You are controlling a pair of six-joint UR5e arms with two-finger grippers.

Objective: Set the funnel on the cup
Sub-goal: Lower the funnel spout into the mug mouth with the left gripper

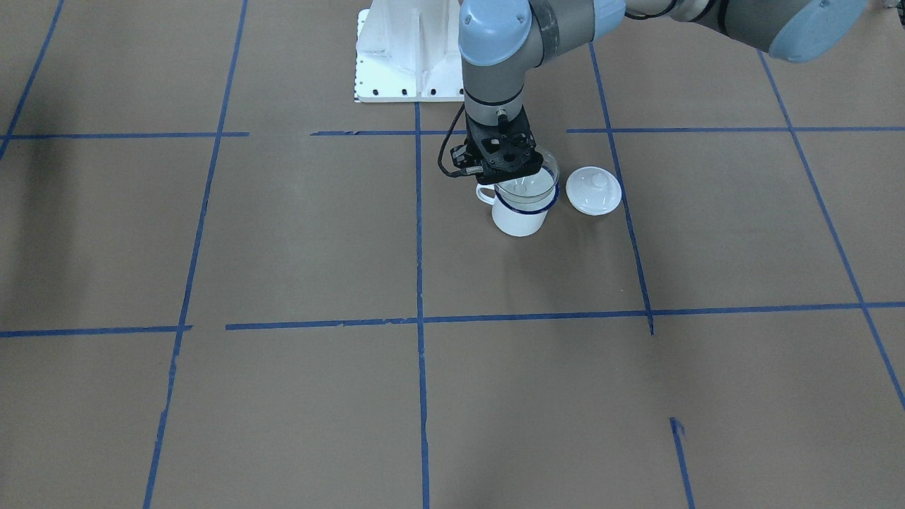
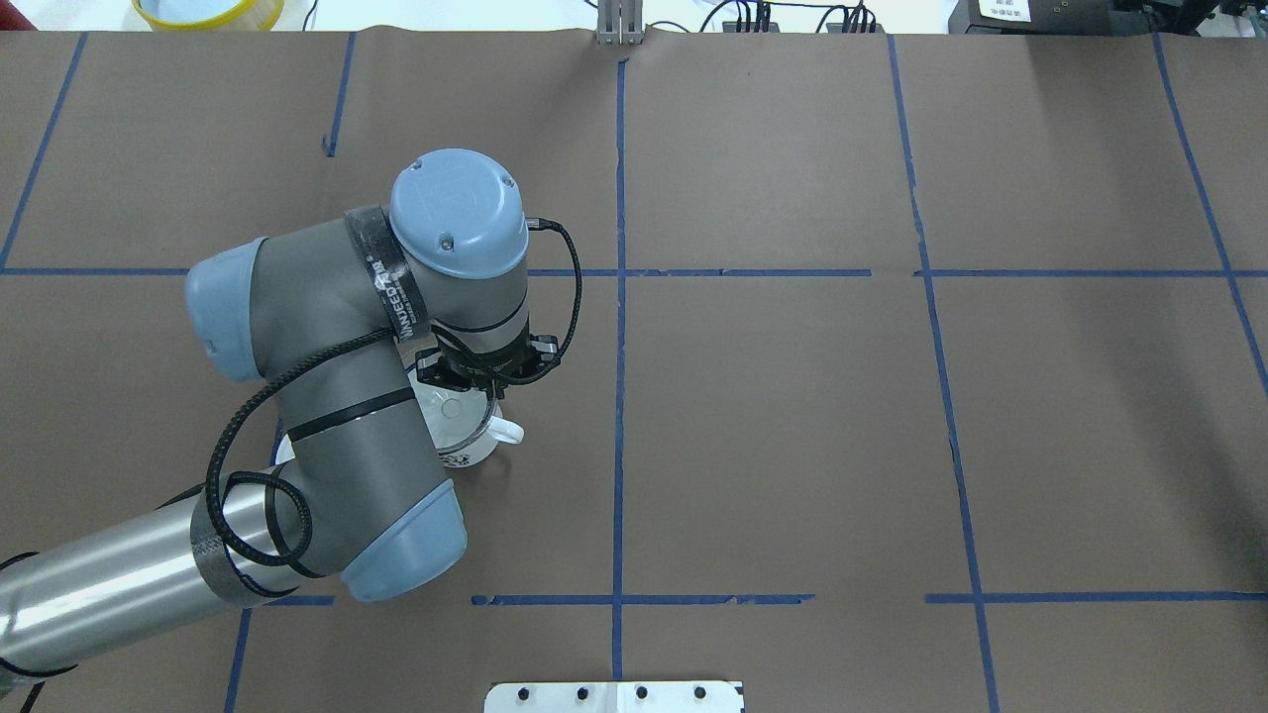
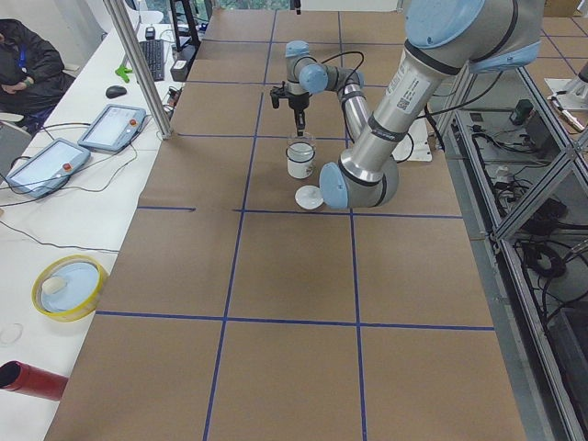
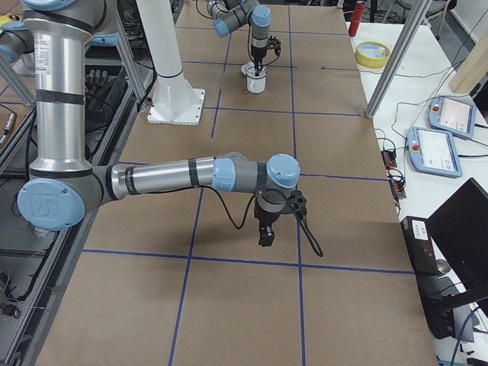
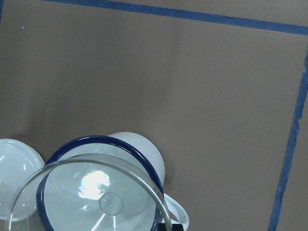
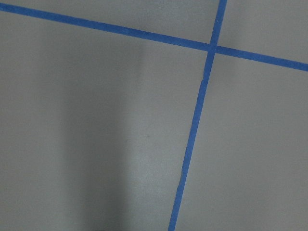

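Note:
The white mug with a dark blue rim, the cup, stands on the brown table with its handle toward the table's middle. The clear funnel is held over the cup's mouth, narrow end pointing down; I cannot tell whether it rests on the rim. My left gripper is shut on the funnel's rim from above. In the left wrist view the funnel covers the cup. My right gripper hangs low over bare table far from the cup; I cannot tell if it is open.
A round white knobbed lid lies on the table right beside the cup. The white robot base plate is behind it. A yellow bowl and a red cylinder lie off the table's far edge.

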